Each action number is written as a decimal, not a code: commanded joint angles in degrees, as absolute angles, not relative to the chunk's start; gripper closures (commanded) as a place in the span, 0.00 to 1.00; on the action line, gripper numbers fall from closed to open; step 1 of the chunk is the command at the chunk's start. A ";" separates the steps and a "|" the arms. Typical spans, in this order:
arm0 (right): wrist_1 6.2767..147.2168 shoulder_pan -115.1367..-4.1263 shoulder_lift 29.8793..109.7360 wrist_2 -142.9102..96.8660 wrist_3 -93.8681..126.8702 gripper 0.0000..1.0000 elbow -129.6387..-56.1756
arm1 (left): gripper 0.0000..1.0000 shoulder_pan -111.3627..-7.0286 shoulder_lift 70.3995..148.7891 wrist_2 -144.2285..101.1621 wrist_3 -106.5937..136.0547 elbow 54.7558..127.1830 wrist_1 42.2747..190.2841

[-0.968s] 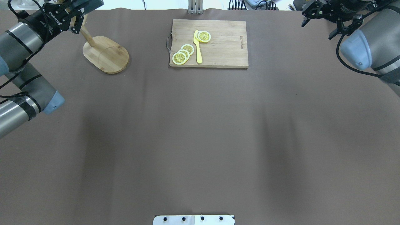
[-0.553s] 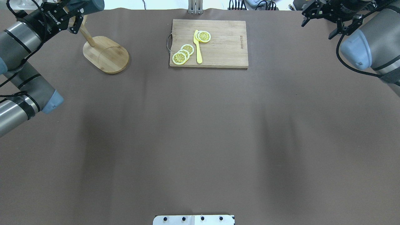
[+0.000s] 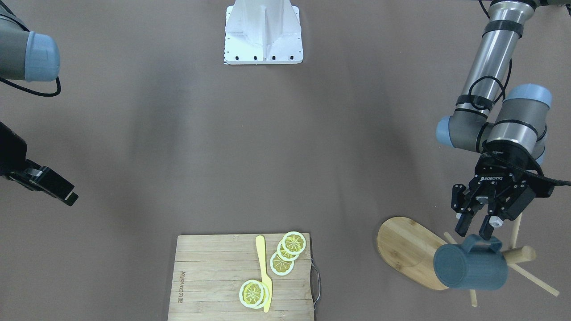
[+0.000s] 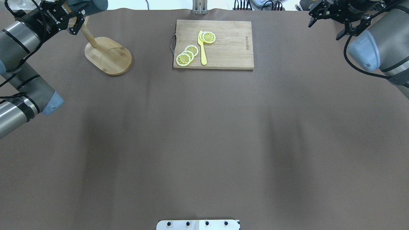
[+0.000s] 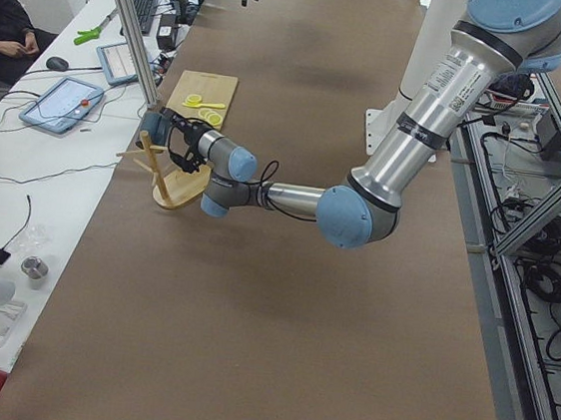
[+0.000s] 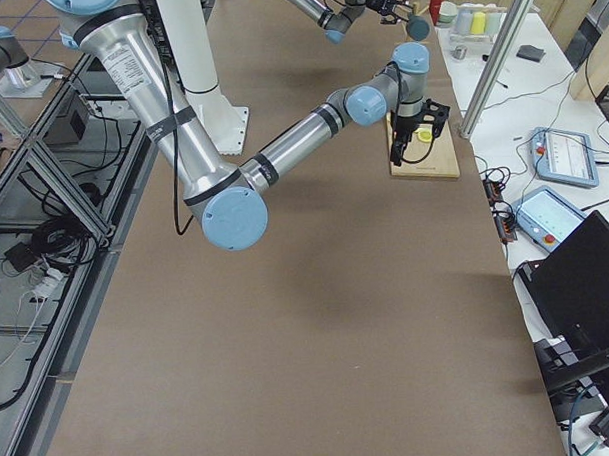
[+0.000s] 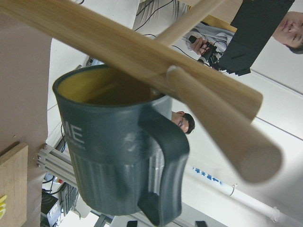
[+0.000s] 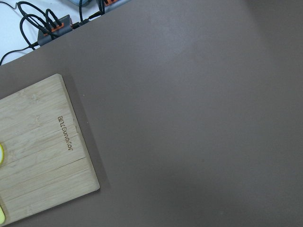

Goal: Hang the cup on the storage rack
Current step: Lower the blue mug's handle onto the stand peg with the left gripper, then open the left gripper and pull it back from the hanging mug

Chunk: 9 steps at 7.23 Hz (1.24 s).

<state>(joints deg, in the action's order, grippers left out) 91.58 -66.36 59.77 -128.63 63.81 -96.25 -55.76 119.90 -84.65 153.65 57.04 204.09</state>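
The slate-blue cup (image 3: 470, 269) hangs with a peg of the bamboo storage rack (image 3: 406, 245) inside its mouth at the table's far left corner. In the left wrist view the cup (image 7: 118, 161) shows its yellow inside and white lettering, with nothing through its handle. My left gripper (image 3: 476, 229) is open and sits just behind the handle, with no finger touching it. My right gripper (image 4: 324, 30) is open and empty, held high at the far right corner.
A slatted cutting board (image 4: 223, 44) with lemon slices (image 4: 187, 55) and a yellow knife (image 4: 202, 48) lies at the far middle. The rack's oval base (image 4: 110, 56) stands left of it. A white mount plate (image 4: 198, 224) is at the near edge.
My left gripper has barely moved, while the cup stays on the peg. The right arm has not moved.
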 commanded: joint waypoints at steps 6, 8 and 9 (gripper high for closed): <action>91.67 -66.36 59.77 -128.67 63.81 0.00 -96.85 | 0.01 -58.18 111.91 -88.58 155.48 69.56 200.94; 91.84 -66.36 59.85 -128.67 63.81 0.00 -97.12 | 0.01 -59.85 106.64 -91.49 155.48 81.15 193.48; 91.85 -66.36 59.85 -128.67 63.81 0.00 -97.12 | 0.01 -62.55 104.61 -95.15 155.39 86.61 188.66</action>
<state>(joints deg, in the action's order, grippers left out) 91.80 -66.36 59.82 -128.67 63.81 -97.06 -60.27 107.37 -92.08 155.45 80.01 193.76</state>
